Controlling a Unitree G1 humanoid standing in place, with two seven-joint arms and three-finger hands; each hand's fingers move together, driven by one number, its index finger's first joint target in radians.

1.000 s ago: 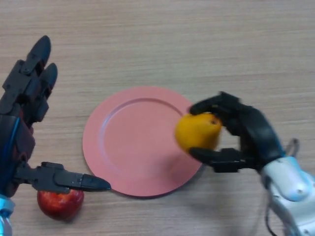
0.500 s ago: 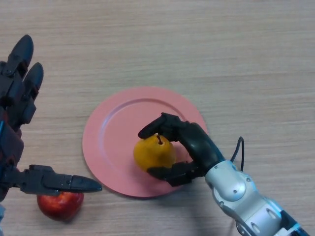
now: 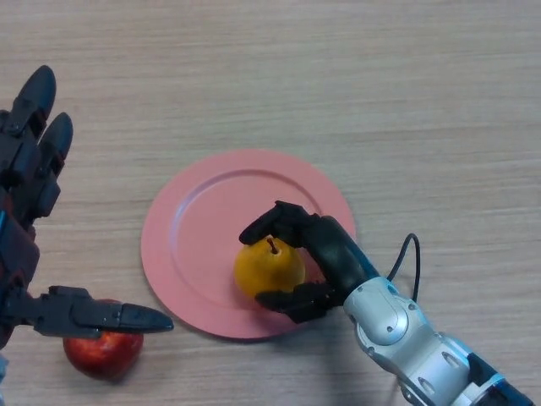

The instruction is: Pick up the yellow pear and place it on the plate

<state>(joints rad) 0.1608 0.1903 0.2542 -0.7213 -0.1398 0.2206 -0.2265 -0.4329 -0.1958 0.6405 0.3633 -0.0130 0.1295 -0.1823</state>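
Note:
The yellow pear (image 3: pixel 267 269) stands upright on the pink plate (image 3: pixel 203 237), in its lower right part, stem up. My right hand (image 3: pixel 325 254) comes in from the lower right and is curled round the pear, fingers over its top and thumb below it. My left hand (image 3: pixel 34 203) is at the left edge, fingers straight and holding nothing, its thumb stretched out above the apple.
A red apple (image 3: pixel 103 351) lies on the wooden table (image 3: pixel 380 93) at the lower left, just off the plate's rim and partly under my left thumb.
My right hand carried the pear from the plate's right rim leftward and down onto the plate. In the last half second it was still moving slowly. The left hand drifted slightly left.

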